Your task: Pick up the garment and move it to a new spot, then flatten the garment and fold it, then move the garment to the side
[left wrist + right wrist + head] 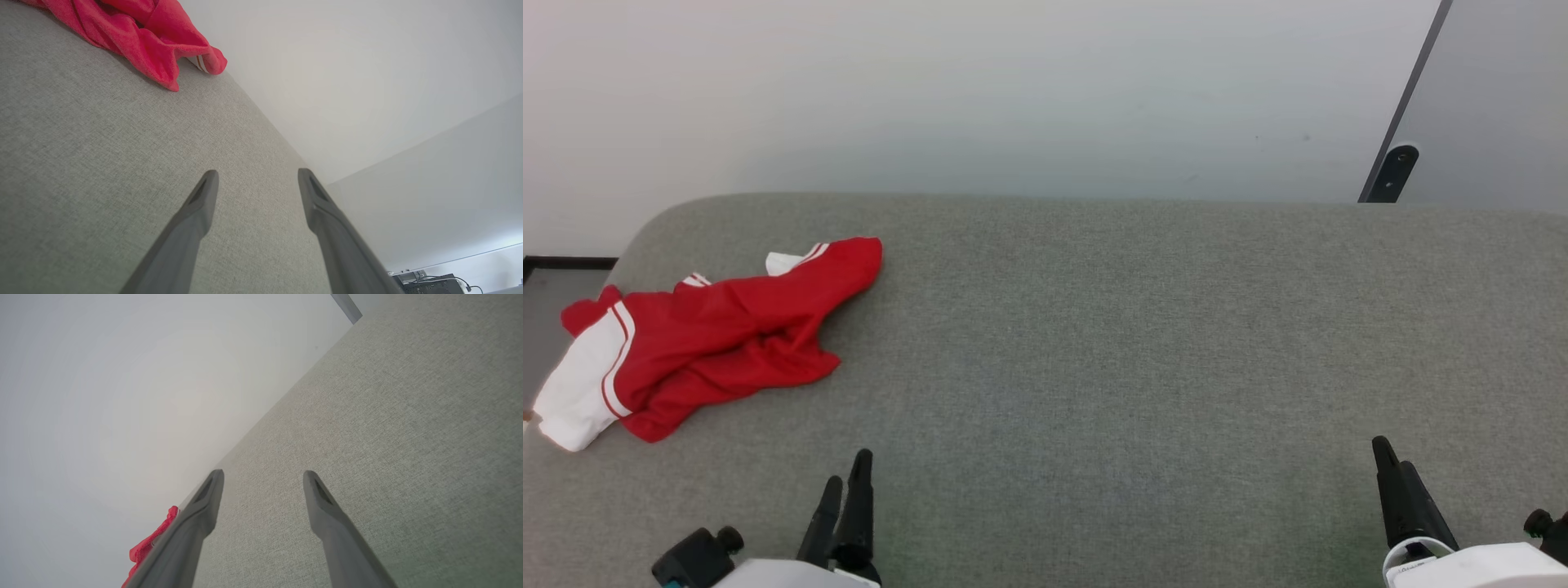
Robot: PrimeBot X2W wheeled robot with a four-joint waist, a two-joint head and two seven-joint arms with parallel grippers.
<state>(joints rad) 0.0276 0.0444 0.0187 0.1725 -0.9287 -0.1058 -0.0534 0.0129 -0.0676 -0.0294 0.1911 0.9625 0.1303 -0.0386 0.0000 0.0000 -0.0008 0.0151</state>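
A red garment (711,335) with white sleeves and red-and-white striped trim lies crumpled at the left of the head view on a grey fabric-covered surface (1094,367), one white sleeve reaching the surface's left edge. The left gripper (848,467) sits at the lower left of that frame, below and slightly right of the garment and apart from it. Its two dark fingers point up the frame and lean a little to the right, above a pale forearm at the bottom edge. The right gripper (1391,456) sits at the lower right, well apart from the garment, its fingers leaning toward the upper left.

In the head view each pair of fingers is seen almost side-on; the wrist views show them spread. In the left wrist view the two grey fingers (192,228) rise from the bottom edge with a wide gap between their tips, holding nothing, over grey cloth. The garment's bunched red folds lie at the upper left of that frame, clear of the fingertips. In the right wrist view the fingers (335,531) likewise stand wide apart, holding nothing, over the bare surface, and a sliver of red cloth shows at the lower left beside the left-hand finger.

A pale wall (1013,90) rises behind the surface, with a dark slanted strip (1392,171) at the upper right of the head view.
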